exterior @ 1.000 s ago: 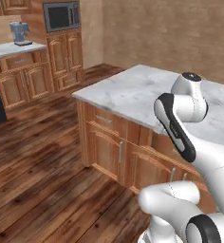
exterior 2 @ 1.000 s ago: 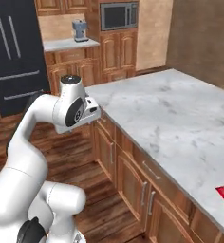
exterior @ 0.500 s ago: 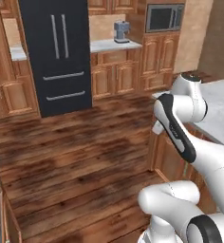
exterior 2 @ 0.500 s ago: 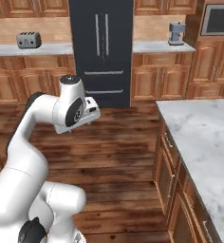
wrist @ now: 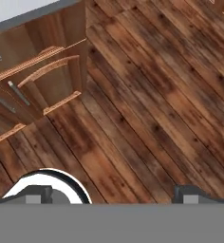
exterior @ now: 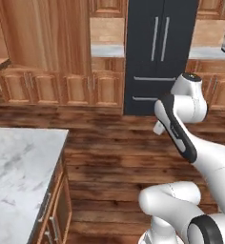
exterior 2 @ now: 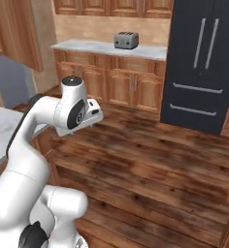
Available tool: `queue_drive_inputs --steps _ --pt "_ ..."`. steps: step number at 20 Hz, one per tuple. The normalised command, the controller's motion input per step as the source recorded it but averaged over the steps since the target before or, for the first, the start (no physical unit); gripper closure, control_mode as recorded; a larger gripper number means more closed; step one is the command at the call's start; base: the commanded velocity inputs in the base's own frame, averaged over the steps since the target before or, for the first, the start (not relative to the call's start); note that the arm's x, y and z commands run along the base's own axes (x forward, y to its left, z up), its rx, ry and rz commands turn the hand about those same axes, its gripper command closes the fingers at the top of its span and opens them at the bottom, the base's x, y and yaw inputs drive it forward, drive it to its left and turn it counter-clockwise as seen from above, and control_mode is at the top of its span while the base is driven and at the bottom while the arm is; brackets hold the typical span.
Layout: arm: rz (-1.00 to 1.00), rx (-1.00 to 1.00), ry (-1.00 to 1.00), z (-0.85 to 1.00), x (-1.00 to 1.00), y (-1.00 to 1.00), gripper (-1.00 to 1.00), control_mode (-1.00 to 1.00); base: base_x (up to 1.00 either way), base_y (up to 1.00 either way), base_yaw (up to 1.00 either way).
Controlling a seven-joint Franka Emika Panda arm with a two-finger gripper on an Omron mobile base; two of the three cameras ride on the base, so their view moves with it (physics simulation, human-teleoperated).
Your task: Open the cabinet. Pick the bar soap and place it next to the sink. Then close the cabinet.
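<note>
Base swung; black fridge (exterior: 159, 52) ahead, plank floor (wrist: 147, 104).

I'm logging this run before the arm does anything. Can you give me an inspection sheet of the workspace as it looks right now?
Surface: wooden plank floor; marble counter at lower left of the left base view.
Job's things: nothing seen.
Clutter: toaster on the far counter.
Grippers: gripper points down at the floor, holds nothing; fingertips apart, so open.
Cables: nothing seen.
Surroundings: black refrigerator, low wooden cabinets, counter cabinet doors.
</note>
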Motion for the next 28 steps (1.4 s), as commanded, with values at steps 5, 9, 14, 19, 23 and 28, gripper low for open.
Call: queue_drive_inputs --steps 5,9,14,19,23,28 --pt "0.0 0.0 0.0 0.0 0.0 0.0 -1.0 1.0 0.08 -0.17 0.71" --pt "0.0 0.0 0.0 0.0 0.0 0.0 -1.0 1.0 -0.19 -0.04 0.65" --pt "0.0 0.0 0.0 0.0 0.0 0.0 -1.0 1.0 -0.02 -0.13 0.58" --pt "0.0 0.0 0.0 0.0 0.0 0.0 -1.0 1.0 0.0 -0.17 0.51" --pt "0.0 0.0 0.0 0.0 0.0 0.0 -1.0 1.0 0.0 -0.29 0.44" --pt "0.0 0.0 0.0 0.0 0.0 0.0 -1.0 1.0 0.0 -0.63 0.33"
